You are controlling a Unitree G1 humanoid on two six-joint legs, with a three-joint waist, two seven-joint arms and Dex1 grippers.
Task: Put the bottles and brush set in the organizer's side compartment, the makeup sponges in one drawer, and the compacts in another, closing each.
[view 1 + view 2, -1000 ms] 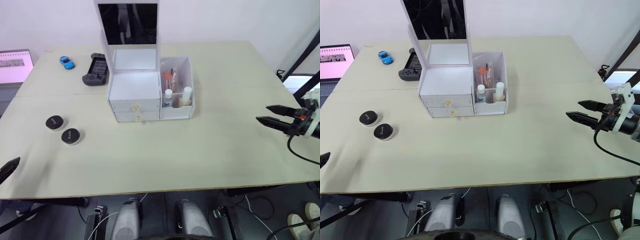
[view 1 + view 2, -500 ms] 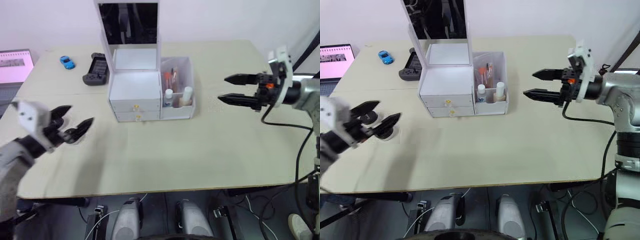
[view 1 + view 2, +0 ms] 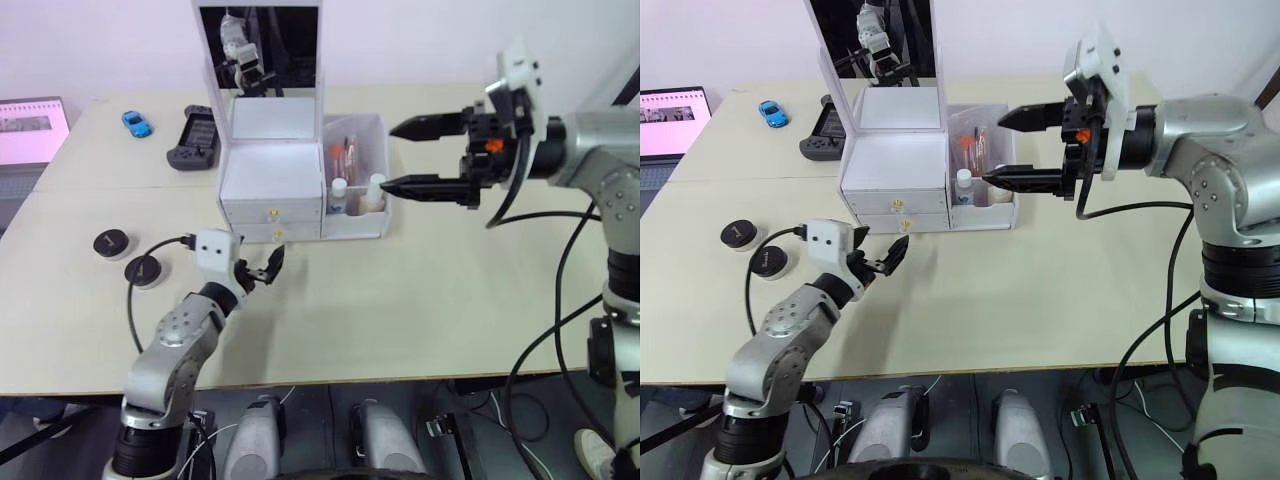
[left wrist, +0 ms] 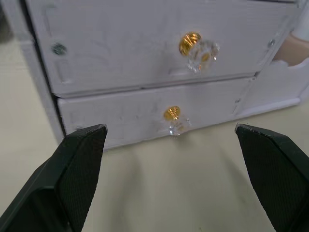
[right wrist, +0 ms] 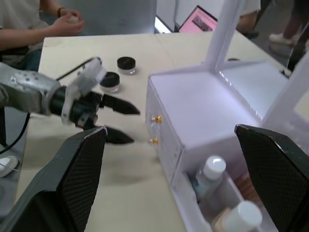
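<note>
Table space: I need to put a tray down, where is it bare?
Bare: the table front and right of the organizer. Crowded: left, by the compacts, and behind, by the controller and toy car.

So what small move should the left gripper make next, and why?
Probably ease forward to the lower drawer's knob and close on it. The left gripper is open, lined up with it, both drawers are shut, and the compacts still sit on the table.
</note>
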